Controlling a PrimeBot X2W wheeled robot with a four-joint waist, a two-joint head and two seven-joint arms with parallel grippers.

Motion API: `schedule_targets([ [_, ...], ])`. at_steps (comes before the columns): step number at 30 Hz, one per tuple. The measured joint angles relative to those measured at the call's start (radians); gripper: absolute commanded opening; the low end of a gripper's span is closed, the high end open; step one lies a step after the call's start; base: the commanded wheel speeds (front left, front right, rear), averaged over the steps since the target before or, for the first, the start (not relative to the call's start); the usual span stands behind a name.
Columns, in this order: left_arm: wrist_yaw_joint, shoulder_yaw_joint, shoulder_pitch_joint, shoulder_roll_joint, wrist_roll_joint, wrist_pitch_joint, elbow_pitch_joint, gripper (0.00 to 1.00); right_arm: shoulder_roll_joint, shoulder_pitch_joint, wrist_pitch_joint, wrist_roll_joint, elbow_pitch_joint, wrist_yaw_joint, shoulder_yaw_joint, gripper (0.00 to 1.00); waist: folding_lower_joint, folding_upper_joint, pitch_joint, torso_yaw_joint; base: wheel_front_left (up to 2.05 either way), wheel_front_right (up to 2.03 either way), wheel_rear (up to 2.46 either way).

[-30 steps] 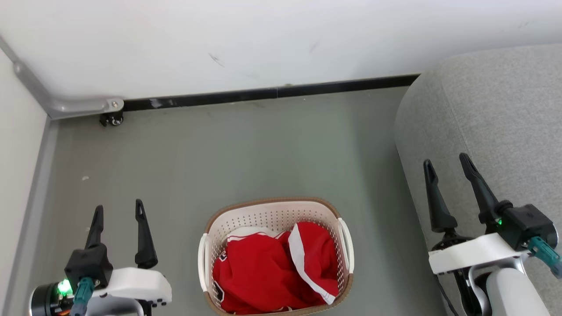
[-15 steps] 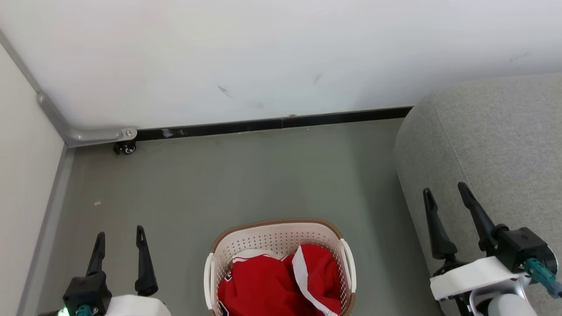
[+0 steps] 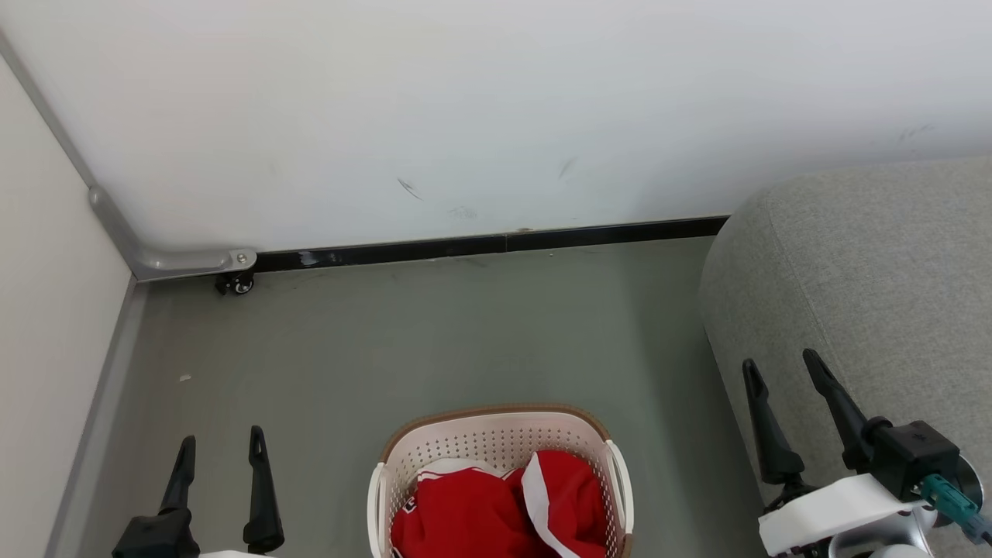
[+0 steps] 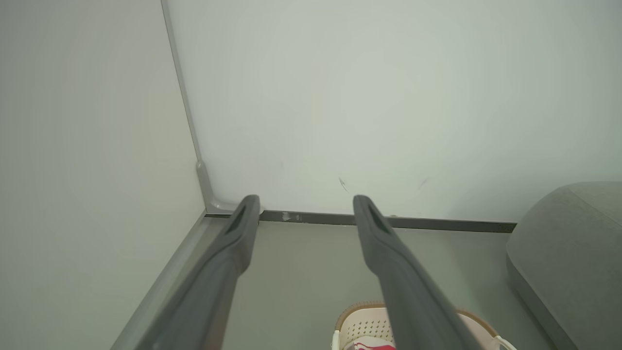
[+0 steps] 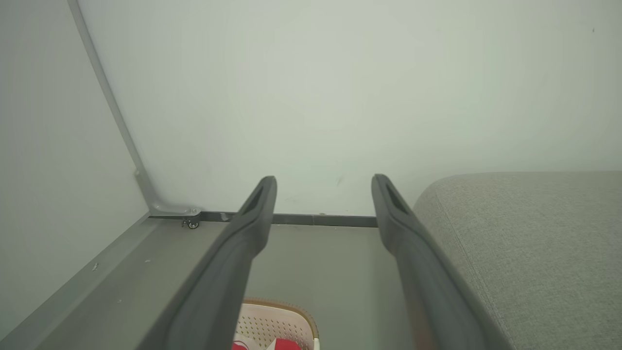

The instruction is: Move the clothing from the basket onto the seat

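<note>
Two red garments (image 3: pixel 496 519) lie crumpled together inside the laundry basket (image 3: pixel 496 409), which stands on the grey floor (image 3: pixel 434 333) at the bottom centre of your head view. The white-trimmed garment (image 3: pixel 573 496) sits to the right, its trim band running diagonally from the far middle toward the near right. The jersey (image 3: pixel 453 523) fills the left. The basket's rounded far end points at the wall (image 3: pixel 465 116), and its white handles face left and right. The bottom edge of the view cuts off its near part, so you cannot tell its long axis.

The grey sofa (image 3: pixel 876 287) rises at the right, its rounded corner near the basket but apart from it, with a strip of bare floor between. Open floor extends from the basket to the black baseboard (image 3: pixel 480 246) and left to the pale side panel (image 3: pixel 46 325). A small caster (image 3: pixel 236 284) sits in that corner.

Your left gripper (image 3: pixel 221 436) hovers left of the basket, fingers spread wide, holding nothing, pointing toward the wall. Your right gripper (image 3: pixel 779 359) is likewise released and empty, seen against the sofa's rounded side.
</note>
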Motion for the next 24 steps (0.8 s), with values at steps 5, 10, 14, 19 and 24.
schedule_targets([
  [5, 0.0, -0.002, 0.004, 0.002, 0.003, 0.004, -0.021, 1.0, 0.002, 0.005, 0.015, 0.0, -0.013, 0.0, 0.002, 1.0, -0.0001, 0.0, 0.001, -0.002, 0.0, 0.0, 0.0],
  [10, -0.001, -0.001, 0.008, 0.006, 0.0, 0.004, -0.03, 1.0, 0.002, 0.023, 0.028, 0.003, -0.03, 0.0, 0.008, 1.0, 0.0, 0.0, 0.006, -0.006, 0.0, 0.0, 0.0],
  [14, -0.011, 0.007, 0.008, 0.025, -0.009, 0.004, -0.021, 1.0, 0.002, 0.023, 0.035, 0.004, -0.042, 0.0, 0.01, 1.0, 0.0, 0.0, 0.012, -0.009, 0.0, 0.0, 0.0],
  [19, -0.021, -0.007, 0.008, 0.026, -0.007, 0.004, -0.024, 1.0, 0.002, 0.023, 0.037, 0.013, -0.061, 0.0, 0.01, 1.0, 0.0, 0.0, 0.021, -0.011, 0.0, 0.0, 0.0],
  [24, -0.029, -0.026, 0.005, 0.024, 0.0, 0.004, -0.028, 1.0, 0.002, 0.023, 0.045, 0.014, -0.075, 0.0, 0.009, 1.0, 0.0, 0.0, 0.03, -0.015, 0.0, 0.0, 0.0],
])
